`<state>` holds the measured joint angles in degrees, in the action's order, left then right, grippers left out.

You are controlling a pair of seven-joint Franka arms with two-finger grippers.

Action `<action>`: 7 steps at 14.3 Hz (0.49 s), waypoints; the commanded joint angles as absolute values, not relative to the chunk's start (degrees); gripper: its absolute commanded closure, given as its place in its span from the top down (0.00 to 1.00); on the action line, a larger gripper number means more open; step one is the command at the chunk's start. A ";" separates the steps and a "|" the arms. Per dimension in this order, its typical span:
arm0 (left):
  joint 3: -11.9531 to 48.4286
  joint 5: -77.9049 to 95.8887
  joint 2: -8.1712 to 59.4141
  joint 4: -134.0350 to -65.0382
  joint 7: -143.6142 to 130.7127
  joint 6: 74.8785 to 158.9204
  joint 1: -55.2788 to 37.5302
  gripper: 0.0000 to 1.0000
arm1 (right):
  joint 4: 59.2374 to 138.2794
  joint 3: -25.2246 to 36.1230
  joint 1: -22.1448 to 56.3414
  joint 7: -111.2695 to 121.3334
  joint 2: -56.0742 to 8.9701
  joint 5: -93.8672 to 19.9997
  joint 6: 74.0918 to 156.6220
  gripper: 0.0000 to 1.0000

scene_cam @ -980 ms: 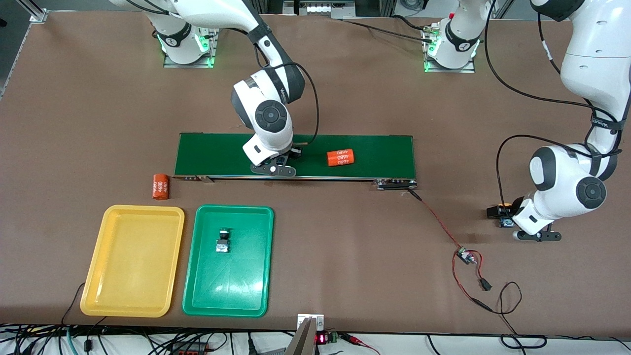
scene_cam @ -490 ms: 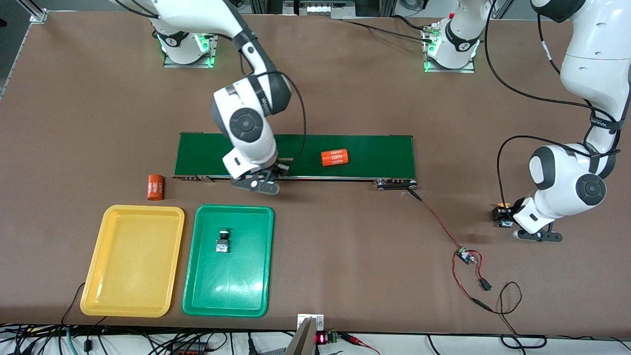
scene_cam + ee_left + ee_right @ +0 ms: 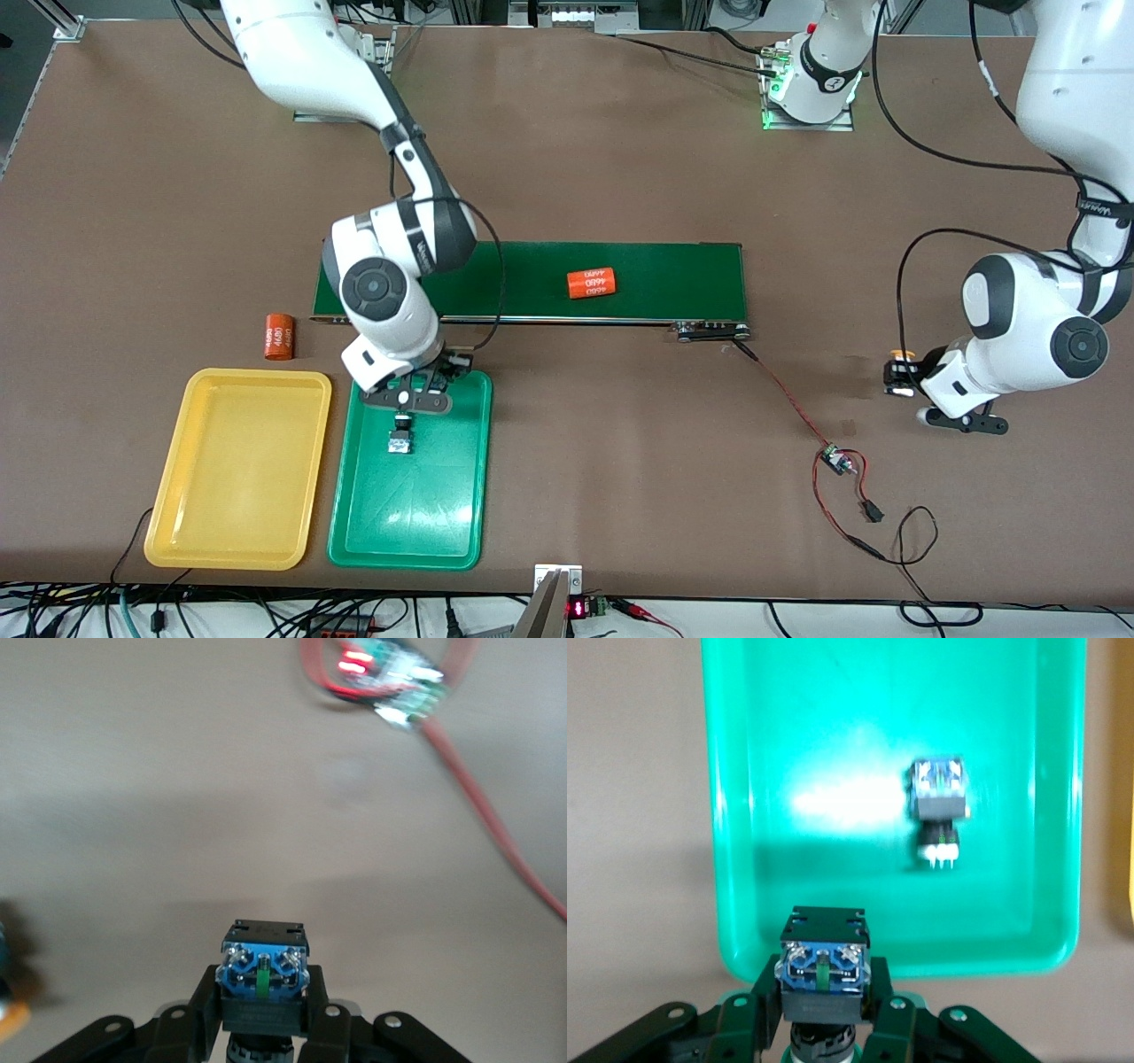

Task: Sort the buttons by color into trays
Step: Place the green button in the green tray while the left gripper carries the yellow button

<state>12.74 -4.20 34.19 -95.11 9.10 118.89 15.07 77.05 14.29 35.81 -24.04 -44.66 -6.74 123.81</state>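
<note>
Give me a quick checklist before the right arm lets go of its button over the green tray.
1. Right pincer shut on a button: ok.
2. It is over the green tray: ok, at the end nearest the belt.
3. Cap colour of the held button: cannot tell.
4. Button already in the tray clear of the drop spot: ok, apart in the right wrist view.
5. Yellow tray unobstructed: ok.
6. Left pincer shut on its own button: ok.
</note>
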 commanded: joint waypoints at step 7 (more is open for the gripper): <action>30.47 -1.67 28.21 -97.82 -17.98 105.82 9.67 0.19 | 61.79 11.87 32.00 -15.58 -59.23 -7.47 132.10 0.00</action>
